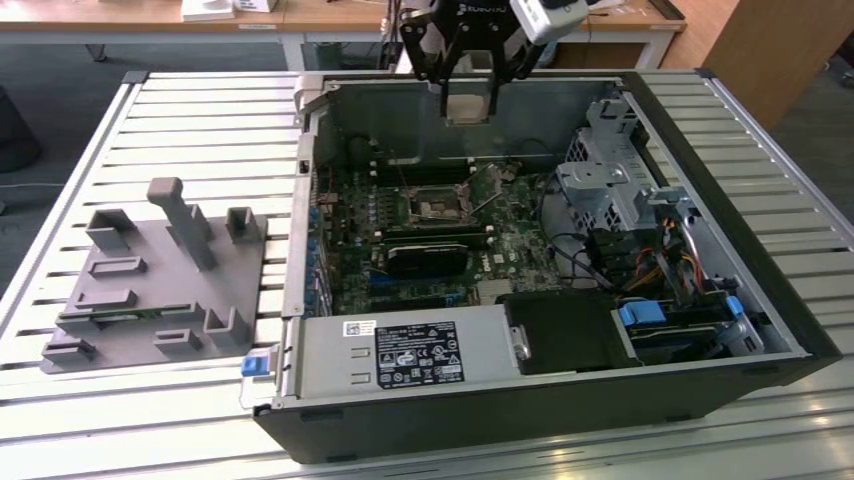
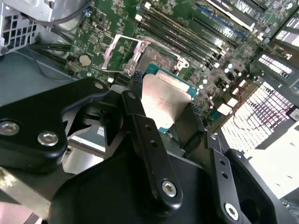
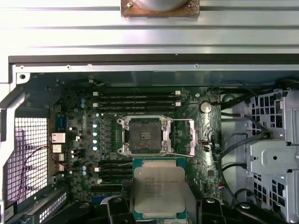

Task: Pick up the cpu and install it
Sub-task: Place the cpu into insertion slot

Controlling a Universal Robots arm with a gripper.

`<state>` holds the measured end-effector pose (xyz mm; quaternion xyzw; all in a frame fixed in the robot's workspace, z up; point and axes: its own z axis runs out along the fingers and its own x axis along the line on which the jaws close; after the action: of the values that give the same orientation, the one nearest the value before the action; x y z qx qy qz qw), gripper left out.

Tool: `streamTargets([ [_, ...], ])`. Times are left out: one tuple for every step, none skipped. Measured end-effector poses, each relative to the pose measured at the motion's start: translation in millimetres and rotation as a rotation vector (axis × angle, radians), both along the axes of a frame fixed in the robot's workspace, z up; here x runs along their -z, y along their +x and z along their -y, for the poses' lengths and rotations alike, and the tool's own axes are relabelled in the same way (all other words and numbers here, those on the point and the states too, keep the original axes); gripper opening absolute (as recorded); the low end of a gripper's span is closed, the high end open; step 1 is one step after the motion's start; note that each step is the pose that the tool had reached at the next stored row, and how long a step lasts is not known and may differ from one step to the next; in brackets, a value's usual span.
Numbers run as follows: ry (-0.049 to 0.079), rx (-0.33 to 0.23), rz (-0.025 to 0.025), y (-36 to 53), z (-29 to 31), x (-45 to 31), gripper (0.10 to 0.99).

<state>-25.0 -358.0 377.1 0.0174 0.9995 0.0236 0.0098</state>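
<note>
The arm's black two-fingered gripper (image 1: 467,100) hangs in the air over the far part of an open dark grey metal computer case (image 1: 534,425) that lies on its side on a slatted silver metal table (image 1: 200,130). Its jaws are partly closed, clamped on two opposite edges of the flat square cpu with a silver-grey metal top and a thin green rim (image 1: 466,112). In the second wrist view the black fingers (image 2: 145,135) press against the sides of the cpu (image 2: 163,100), whose metal top faces up. The chip seems to be held well clear of the green motherboard (image 1: 350,215), though its height over the board is hard to judge. On the board, the square black processor socket with a silver frame (image 3: 142,135) stands bare, and its silver metal load plate (image 3: 182,137) is swung open beside it. In the first wrist view the cpu (image 3: 159,191) shows just beside the socket, apart from it. A silver box-shaped power supply (image 1: 400,355) fills the case's near corner. On the exterior view's left, a grey plastic fixture block with upright posts (image 1: 147,290) rests on the table, beside the case.
</note>
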Motion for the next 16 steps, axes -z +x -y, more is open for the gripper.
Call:
streamTargets([
  [0.0, 0.0, 0.0, 0.1, 0.0, 0.0, 0.525],
  [0.0, 0.001, 0.0, 0.2, 0.0, 0.0, 0.525],
  [-0.001, 0.004, 0.0, 0.2, 0.0, 0.0, 0.525],
  [-0.001, 0.01, 0.0, 0.2, 0.0, 0.0, 0.525],
  [-0.001, 0.018, 0.0, 0.2, 0.0, 0.0, 0.525],
  [-0.001, 0.029, 0.0, 0.2, 0.0, 0.0, 0.525],
  [-0.002, 0.042, 0.0, 0.2, -0.1, 0.1, 0.525],
  [-0.002, 0.053, 0.0, 0.2, -0.1, 0.1, 0.525],
  [-0.002, 0.065, 0.0, 0.2, -0.1, 0.2, 0.525],
  [-0.002, 0.078, 0.0, 0.1, -0.1, 0.3, 0.525],
  [-0.002, 0.09, 0.0, 0.2, -0.1, 0.3, 0.525],
  [-0.002, 0.103, 0.0, 0.2, -0.1, 0.4, 0.525],
  [-0.002, 0.119, 0.0, 0.2, -0.1, 0.5, 0.525],
  [-0.002, 0.135, -0.0001, 0.2, -0.1, 0.5, 0.525],
  [-0.002, 0.152, -0.0001, 0.2, -0.1, 0.5, 0.525],
  [-0.002, 0.17, -0.0001, 0.2, -0.1, 0.6, 0.525],
])
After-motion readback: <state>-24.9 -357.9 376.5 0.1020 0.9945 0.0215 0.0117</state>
